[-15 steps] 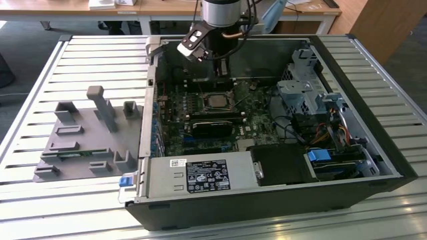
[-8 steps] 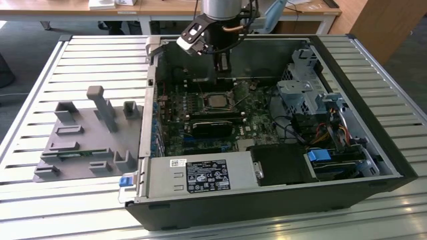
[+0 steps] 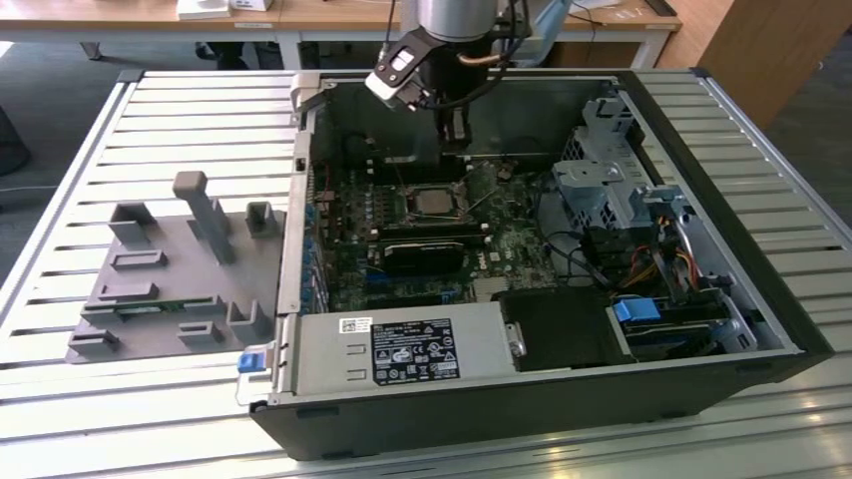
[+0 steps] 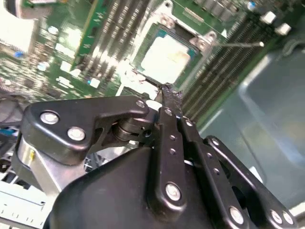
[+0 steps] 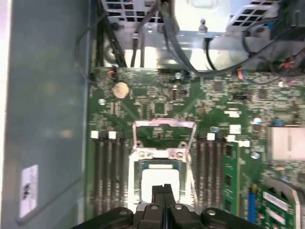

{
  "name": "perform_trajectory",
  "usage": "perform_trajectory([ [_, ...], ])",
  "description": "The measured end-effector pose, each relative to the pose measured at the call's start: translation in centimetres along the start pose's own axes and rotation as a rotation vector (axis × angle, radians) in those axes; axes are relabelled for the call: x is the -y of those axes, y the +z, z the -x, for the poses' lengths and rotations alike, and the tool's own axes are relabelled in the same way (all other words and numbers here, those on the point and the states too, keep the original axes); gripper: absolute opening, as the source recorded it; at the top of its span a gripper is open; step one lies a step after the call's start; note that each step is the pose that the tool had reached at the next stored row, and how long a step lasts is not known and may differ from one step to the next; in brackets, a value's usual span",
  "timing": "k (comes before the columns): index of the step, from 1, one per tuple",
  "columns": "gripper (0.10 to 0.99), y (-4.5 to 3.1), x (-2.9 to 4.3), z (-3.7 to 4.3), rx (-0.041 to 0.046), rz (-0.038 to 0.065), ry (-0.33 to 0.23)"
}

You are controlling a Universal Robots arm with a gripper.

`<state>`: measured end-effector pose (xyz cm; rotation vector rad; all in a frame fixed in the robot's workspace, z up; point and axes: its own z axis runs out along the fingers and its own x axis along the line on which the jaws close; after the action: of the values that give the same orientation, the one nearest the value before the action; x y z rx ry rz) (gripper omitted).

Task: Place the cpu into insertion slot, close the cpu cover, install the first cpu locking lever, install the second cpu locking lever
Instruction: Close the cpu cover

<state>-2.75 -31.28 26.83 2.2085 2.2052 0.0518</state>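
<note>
arm (image 3: pixel 453 18): hung upright, wrist tilted slightly
gripper (image 3: pixel 456 146): pointed straight down
fingers (image 5: pixel 157 194): pressed together, nothing seen between them

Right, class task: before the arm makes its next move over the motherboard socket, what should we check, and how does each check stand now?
1. cpu lies in the insertion slot, metal top up: ok.
2. cpu cover looks raised, not lying over the cpu: not ok.
3. locking lever sticks out free, unlatched: not ok.
4. gripper shut, nothing seen between its fingers: ok.
5. Gap between fingers and cpu: cannot tell.
</note>
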Motion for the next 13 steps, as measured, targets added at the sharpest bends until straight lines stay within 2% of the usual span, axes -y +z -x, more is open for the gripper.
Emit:
perform_trajectory([
  [1,0.106,0.00,-0.06,0.02,-0.0091,-0.002,0.000],
  [4,0.106,0.01,-0.22,0.02,-0.0093,-0.004,0.000],
  [10,0.106,0.04,-1.22,0.08,-0.0092,-0.018,-0.001],
  [13,0.106,0.04,-1.28,0.51,-0.0092,-0.019,-0.001],
])
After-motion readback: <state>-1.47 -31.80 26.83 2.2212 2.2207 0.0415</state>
